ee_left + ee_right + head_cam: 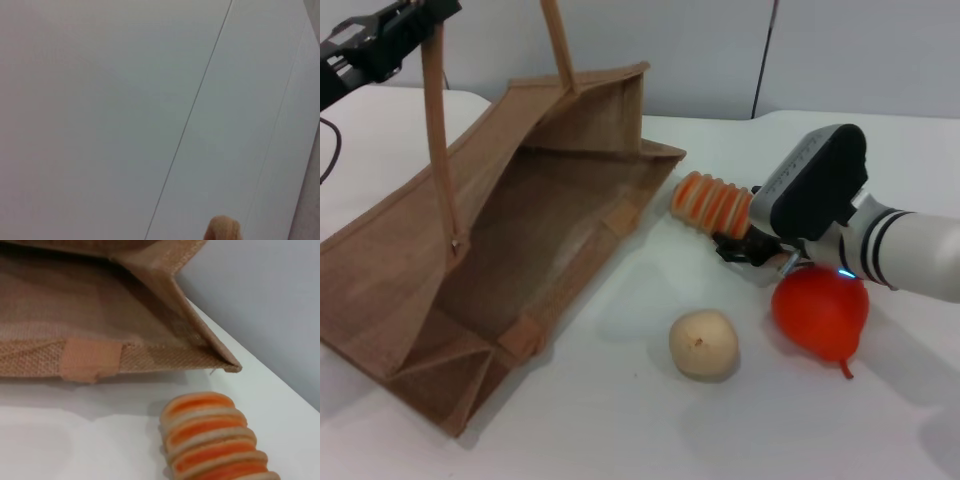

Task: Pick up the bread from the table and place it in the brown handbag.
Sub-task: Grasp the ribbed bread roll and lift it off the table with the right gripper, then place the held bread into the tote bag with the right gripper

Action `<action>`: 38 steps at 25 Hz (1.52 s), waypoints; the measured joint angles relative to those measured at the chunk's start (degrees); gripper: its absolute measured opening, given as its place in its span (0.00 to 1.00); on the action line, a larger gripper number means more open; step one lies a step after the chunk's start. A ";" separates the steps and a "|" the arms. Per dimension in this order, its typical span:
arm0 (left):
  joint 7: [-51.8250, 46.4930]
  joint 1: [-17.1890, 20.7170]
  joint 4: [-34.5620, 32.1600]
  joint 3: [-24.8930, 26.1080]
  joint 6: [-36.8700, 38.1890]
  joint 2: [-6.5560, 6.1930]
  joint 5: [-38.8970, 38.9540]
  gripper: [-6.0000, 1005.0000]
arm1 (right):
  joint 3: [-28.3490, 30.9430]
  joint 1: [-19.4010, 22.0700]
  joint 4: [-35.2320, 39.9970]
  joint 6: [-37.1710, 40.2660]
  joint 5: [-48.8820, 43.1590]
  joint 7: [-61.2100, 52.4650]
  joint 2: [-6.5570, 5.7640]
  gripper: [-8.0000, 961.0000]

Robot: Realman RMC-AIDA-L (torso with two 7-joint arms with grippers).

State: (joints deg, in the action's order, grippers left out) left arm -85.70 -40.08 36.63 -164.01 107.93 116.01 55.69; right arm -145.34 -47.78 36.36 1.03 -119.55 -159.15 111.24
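The bread [712, 203], a ribbed loaf with orange and cream stripes, lies on the white table [620, 420] just off the open mouth of the brown handbag [520, 230]. The handbag lies on its side, mouth facing right. My right gripper [745, 246] is low at the loaf's near right end, close to it or touching it. The right wrist view shows the bread [212, 440] close below, with the handbag's edge [150, 352] beyond. My left gripper [390, 40] is raised at the far left and holds one of the bag's handles [440, 140] up. A bit of that handle [222, 230] shows in the left wrist view.
A round beige bun [703, 344] sits in front of the loaf. A red pepper-like fruit [820, 310] lies under my right wrist. The bag's second handle [558, 45] rises out of view at the top.
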 joint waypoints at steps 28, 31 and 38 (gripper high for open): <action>-0.01 1.66 0.11 0.39 -0.75 -0.23 0.56 0.13 | 12.64 8.37 8.33 -3.82 -0.13 9.48 -0.59 0.59; 0.00 1.87 0.21 0.59 -0.88 -0.30 0.69 0.13 | 18.27 13.31 14.68 -1.93 -0.12 18.01 -0.86 0.56; 0.01 1.51 0.06 0.17 -2.48 -0.35 0.73 0.13 | 28.21 22.68 27.63 7.94 -0.08 37.00 0.88 0.53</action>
State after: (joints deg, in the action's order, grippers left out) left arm -85.69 -38.57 36.69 -163.84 105.45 115.66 56.43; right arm -117.13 -25.10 63.99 8.97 -119.64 -122.16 112.12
